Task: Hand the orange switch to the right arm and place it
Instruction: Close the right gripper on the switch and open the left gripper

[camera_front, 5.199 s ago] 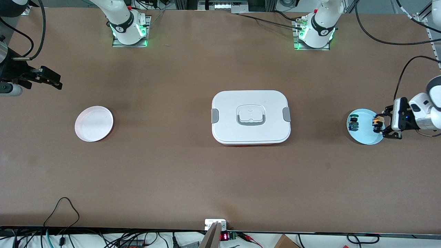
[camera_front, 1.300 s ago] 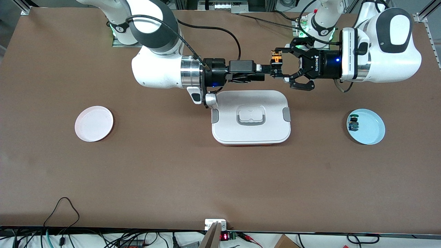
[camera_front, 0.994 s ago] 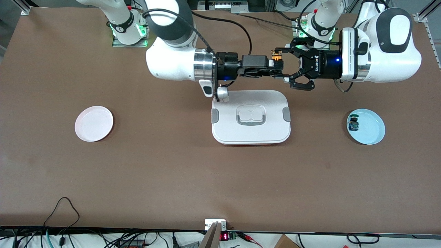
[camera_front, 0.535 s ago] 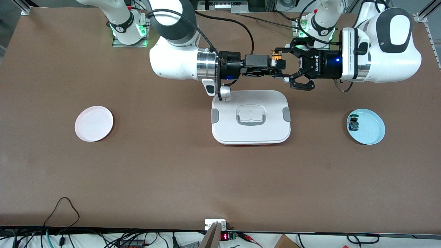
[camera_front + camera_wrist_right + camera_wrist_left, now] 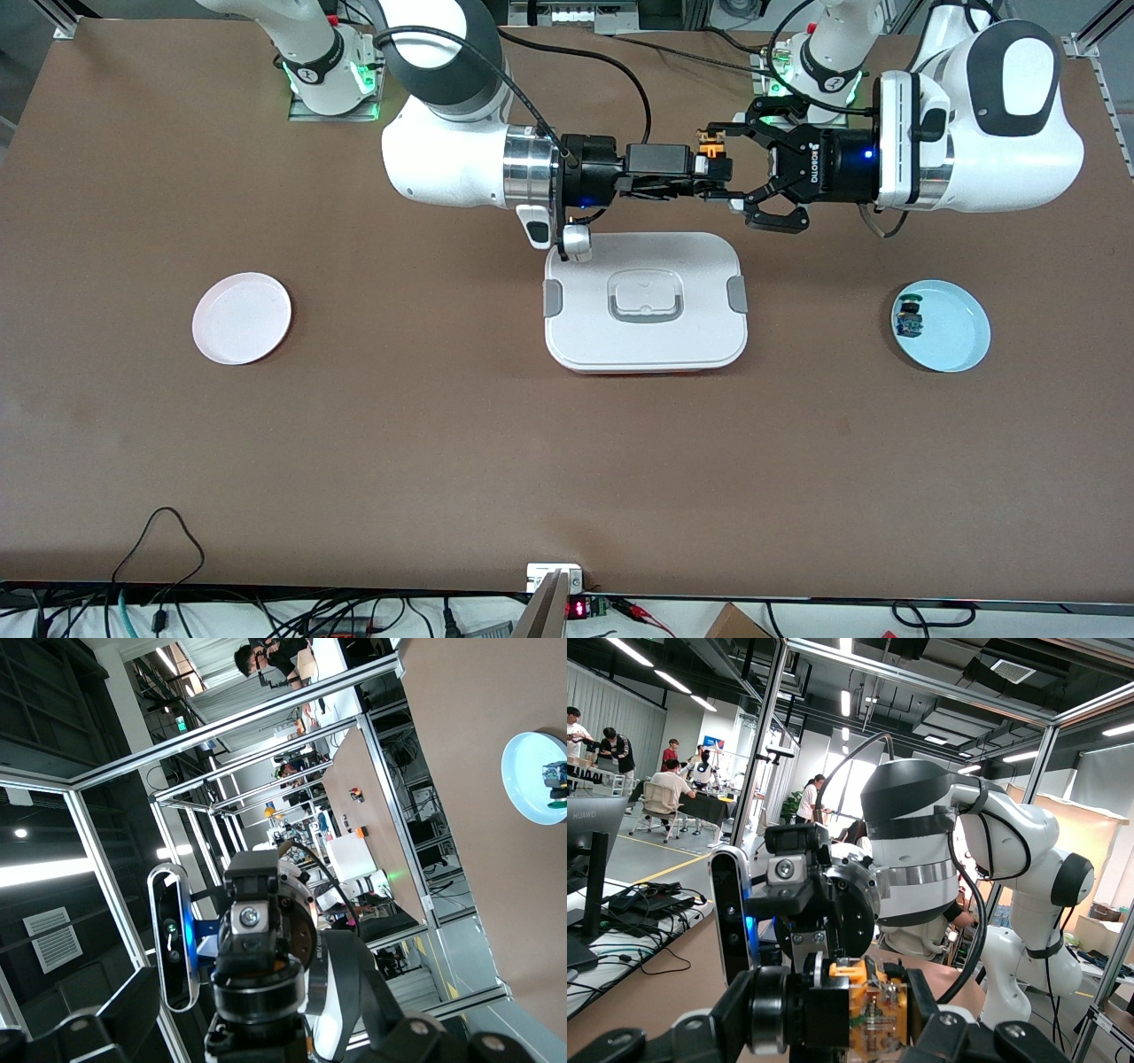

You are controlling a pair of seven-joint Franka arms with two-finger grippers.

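Two end effectors meet in mid-air above the bench for the handover: the left end effector (image 5: 719,175) grips the orange switch (image 5: 711,163), the right end effector (image 5: 704,182) brackets it, closure unclear; next, right must clamp before left releases.

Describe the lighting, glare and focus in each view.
Front view: even light, sharp, soft shadows beside the white box. Left wrist view: orange switch close and soft, ceiling strips glaring. Right wrist view: bright backlight, left gripper dark, blue plate washed out.
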